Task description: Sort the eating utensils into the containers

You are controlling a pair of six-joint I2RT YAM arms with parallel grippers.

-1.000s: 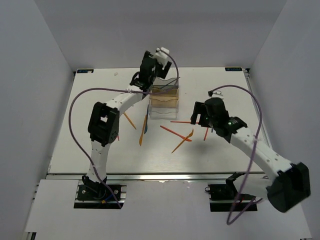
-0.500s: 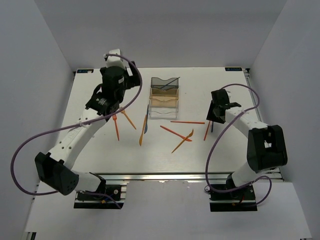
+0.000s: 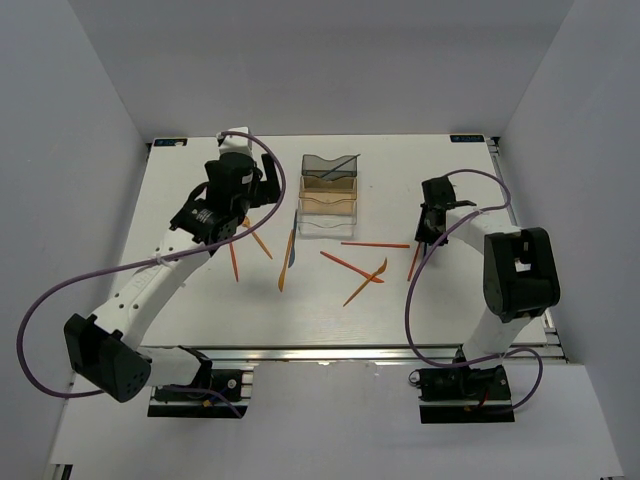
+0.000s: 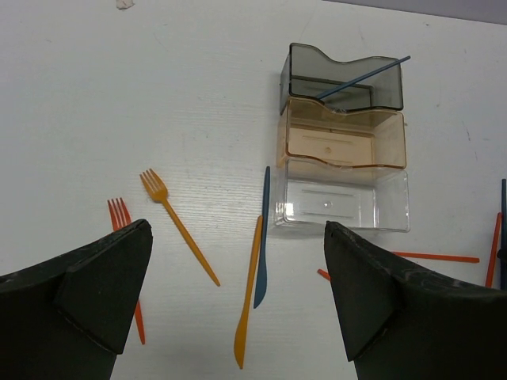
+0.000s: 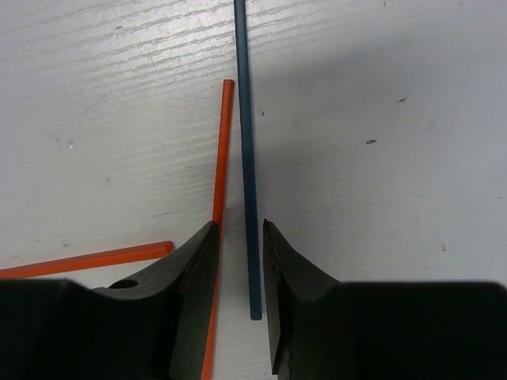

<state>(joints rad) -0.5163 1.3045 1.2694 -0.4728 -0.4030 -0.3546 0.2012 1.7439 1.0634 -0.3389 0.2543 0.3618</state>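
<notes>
— Orange, mostly? What do the utensils look like?

— Orange and red, a few dark blue. All are thin, small plastic. An orange fork, a red fork, an orange knife and a dark blue knife lie flat on the white table. They are left of three joined bins in a row: a smoky grey bin, an amber bin and a clear bin. A leaning blue stick rests in the grey one.

— And the claws?

— The left gripper hangs above the knives, its jaws spread wide and holding nothing. The right gripper is low over the table, jaws narrowly parted. It straddles a flat blue stick, which lies just beside a red-orange stick.
</notes>
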